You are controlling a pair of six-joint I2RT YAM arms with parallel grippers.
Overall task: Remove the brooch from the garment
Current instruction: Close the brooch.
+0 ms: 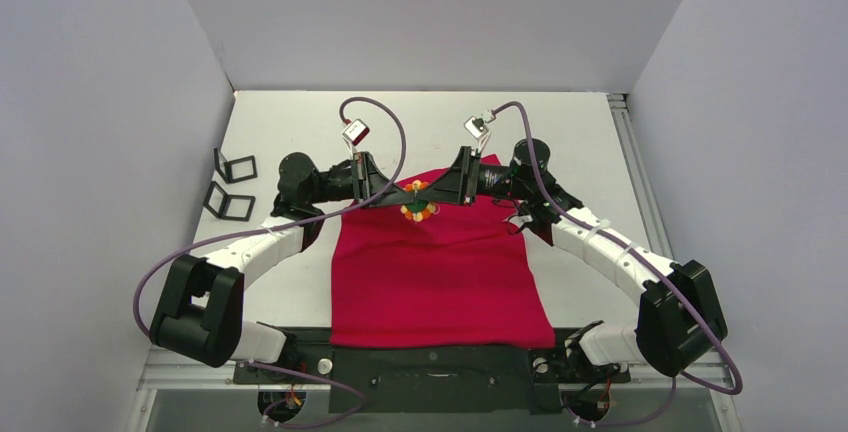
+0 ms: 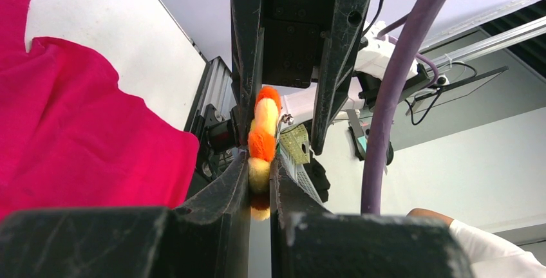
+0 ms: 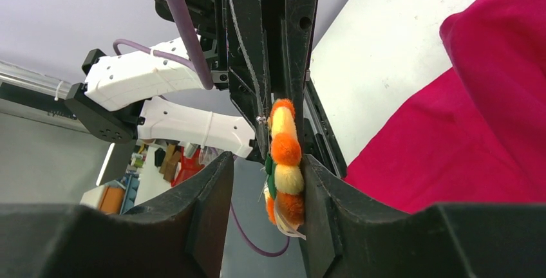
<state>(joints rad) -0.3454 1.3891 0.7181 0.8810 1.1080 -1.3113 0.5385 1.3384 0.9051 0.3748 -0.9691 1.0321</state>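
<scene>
**Brooch pinched on the left, loose on the right**

From above, you see the red shirt (image 1: 440,282) spread flat on the white table (image 1: 280,122), reaching to its near edge at 6 o'clock. The brooch (image 1: 418,209), a ring of orange and yellow pompoms, sits at the shirt's 12 o'clock edge. Your left gripper (image 1: 405,195) reaches it from 9 o'clock and your right gripper (image 1: 435,192) from 3 o'clock, so the two tips meet over it. Two black frames (image 1: 236,168) lie at the table's 9 o'clock side, well apart from the shirt.

On your left wrist camera, the left gripper (image 2: 260,175) has its jaws clenched on the brooch (image 2: 264,133), one finger pressing each face. The right gripper (image 2: 281,139) comes down from 12 o'clock, and the shirt (image 2: 77,136) lies at 9 o'clock.

On your right wrist camera, the right gripper (image 3: 267,162) is released. Its jaws stand apart, and the brooch (image 3: 285,152) rests only against the finger at 3 o'clock. The left gripper (image 3: 275,123) pinches the brooch from 12 o'clock. The shirt (image 3: 463,136) is bunched at 3 o'clock, apart from the brooch in this view.
</scene>
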